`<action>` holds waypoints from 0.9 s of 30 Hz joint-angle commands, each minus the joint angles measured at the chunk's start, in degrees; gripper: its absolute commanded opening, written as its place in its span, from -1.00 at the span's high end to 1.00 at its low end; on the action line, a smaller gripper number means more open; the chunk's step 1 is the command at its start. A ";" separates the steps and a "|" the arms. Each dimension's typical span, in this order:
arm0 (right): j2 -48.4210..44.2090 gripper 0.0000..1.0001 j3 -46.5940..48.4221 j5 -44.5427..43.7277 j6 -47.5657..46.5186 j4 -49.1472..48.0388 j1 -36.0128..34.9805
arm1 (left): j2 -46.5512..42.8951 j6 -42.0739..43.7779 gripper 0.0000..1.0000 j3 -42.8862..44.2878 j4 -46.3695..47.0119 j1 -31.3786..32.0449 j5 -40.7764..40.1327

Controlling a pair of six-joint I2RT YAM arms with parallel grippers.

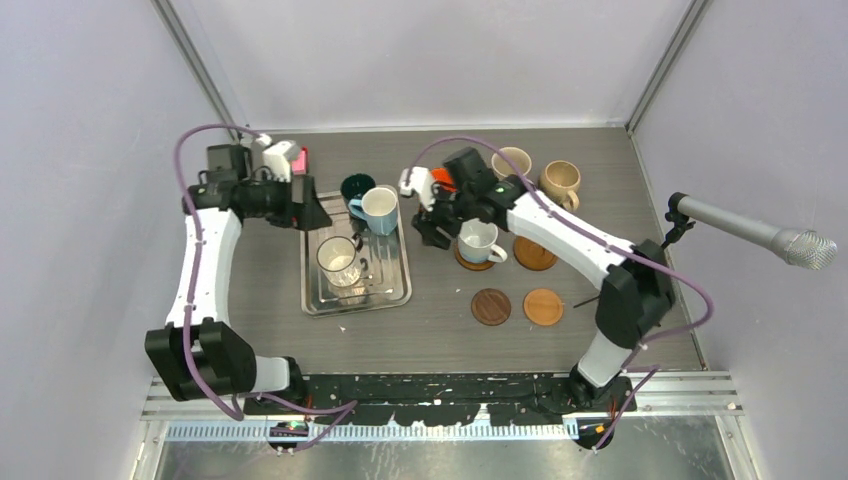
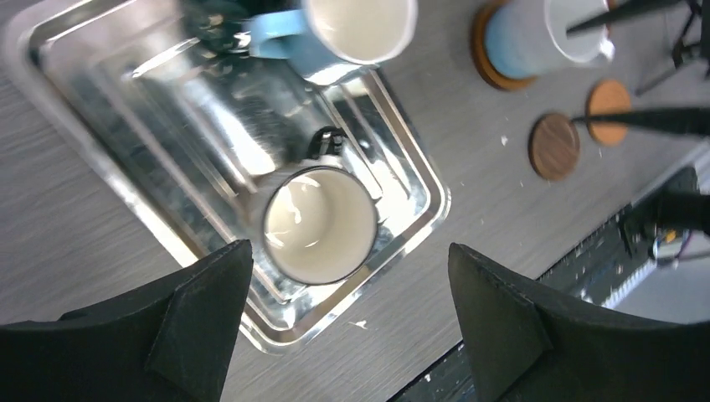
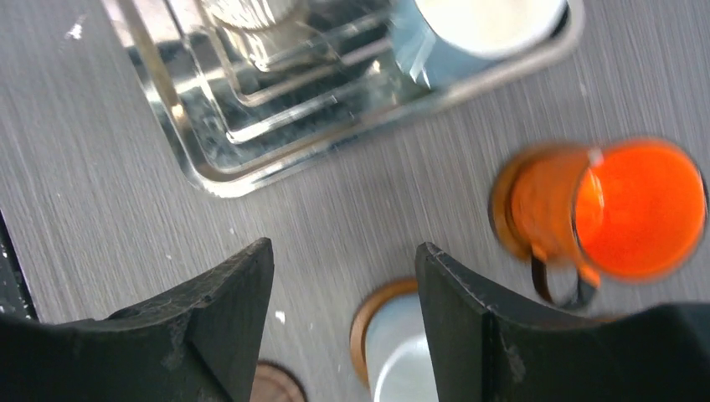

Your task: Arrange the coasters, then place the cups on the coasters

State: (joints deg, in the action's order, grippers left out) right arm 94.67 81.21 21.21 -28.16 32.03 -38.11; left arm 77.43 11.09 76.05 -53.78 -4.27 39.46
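Note:
My left gripper [image 2: 347, 251] is open and empty above the near end of the silver tray [image 2: 109, 167], over a white cup [image 2: 320, 224] that stands in it. A light blue cup [image 2: 352, 33] sits at the tray's far end, with a dark green cup [image 1: 357, 187] behind it. My right gripper [image 3: 343, 249] is open and empty, just left of a pale cup [image 1: 480, 240] on a coaster. An orange cup [image 3: 640, 209] stands on its own coaster [image 3: 502, 201]. Three bare coasters [image 1: 534, 253], [image 1: 490, 306], [image 1: 543, 306] lie to the right.
Two beige cups [image 1: 512, 162], [image 1: 562, 182] stand at the back right. A microphone [image 1: 760, 235] reaches in from the right edge. Walls close off the table on the left, back and right.

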 commanded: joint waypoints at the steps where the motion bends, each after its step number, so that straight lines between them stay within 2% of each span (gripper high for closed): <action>1: 6.79 -0.35 9.32 6.02 -11.87 3.43 -4.44 | -2.98 -5.19 -0.78 1.09 0.90 -5.84 0.90; 5: 13.49 -0.37 15.81 8.53 -19.87 4.81 -7.24 | -4.74 -8.53 -0.79 -1.08 1.74 -11.48 0.31; 10: 21.15 -0.37 23.95 8.94 -23.19 5.18 -9.01 | -5.49 -10.37 -0.80 -1.96 1.47 -16.50 3.26; 19: 29.13 -0.37 29.93 6.00 -30.44 4.84 -10.88 | -7.22 -8.21 -0.80 -1.75 -1.20 -18.06 2.93; 27: 35.23 -0.37 37.20 5.33 -30.02 3.83 -11.24 | -7.73 -6.64 -0.81 -1.78 -2.24 -18.69 1.86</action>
State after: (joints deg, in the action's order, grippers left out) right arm 128.40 113.06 26.68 -57.21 37.58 -48.99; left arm 70.81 3.38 74.06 -55.11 -22.00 40.73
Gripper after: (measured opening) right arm 0.685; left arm 0.903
